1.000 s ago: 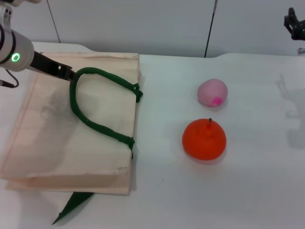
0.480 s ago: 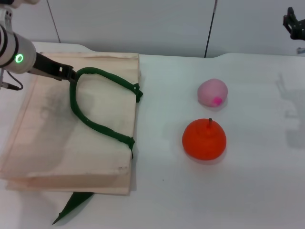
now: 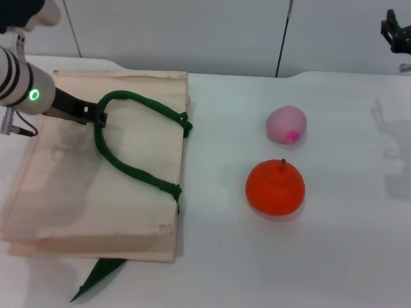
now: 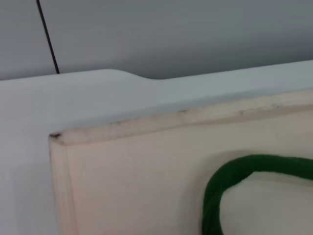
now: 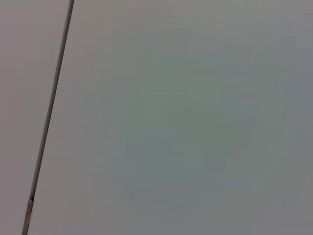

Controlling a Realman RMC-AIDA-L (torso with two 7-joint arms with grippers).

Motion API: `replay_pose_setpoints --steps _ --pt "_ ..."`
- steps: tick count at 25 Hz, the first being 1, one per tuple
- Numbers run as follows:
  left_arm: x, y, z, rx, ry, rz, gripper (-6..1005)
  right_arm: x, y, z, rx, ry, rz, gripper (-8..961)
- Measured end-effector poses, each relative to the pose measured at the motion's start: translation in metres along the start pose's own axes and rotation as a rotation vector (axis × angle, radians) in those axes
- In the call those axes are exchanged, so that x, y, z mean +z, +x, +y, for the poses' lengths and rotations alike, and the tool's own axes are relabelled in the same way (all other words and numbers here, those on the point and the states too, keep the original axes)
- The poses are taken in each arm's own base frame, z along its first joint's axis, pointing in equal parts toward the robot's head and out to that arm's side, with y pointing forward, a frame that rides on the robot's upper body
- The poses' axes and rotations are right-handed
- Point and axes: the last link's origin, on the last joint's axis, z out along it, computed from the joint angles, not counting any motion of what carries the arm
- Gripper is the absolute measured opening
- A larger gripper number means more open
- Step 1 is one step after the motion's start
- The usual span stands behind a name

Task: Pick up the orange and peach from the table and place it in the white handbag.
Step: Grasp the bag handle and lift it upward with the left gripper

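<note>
2 fruits, the orange (image 3: 275, 187) and the peach (image 3: 286, 125), sit right of the white handbag (image 3: 70, 192). My left gripper (image 3: 96, 115) pinches its green handle (image 3: 128, 168); my right gripper (image 3: 397, 32) is nearer them, state unclear.

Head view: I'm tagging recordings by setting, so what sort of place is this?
Likely a lab test bench: a bare white table against plain grey wall panels, holding only the orange, the peach and the white handbag.
</note>
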Motion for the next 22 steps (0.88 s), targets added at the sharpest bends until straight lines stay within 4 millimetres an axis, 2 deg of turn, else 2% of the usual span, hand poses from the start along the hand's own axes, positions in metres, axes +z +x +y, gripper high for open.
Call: replay_pose_setpoints --steps 14,22 --pt "0.016 -0.002 0.002 0.004 0.006 -0.025 324 0.0 -0.001 0.001 0.0 -0.002 -0.002 792" --pt "0.019 0.0 0.002 0.004 0.012 -0.016 321 0.0 0.0 0.002 -0.004 -0.007 -0.002 793"
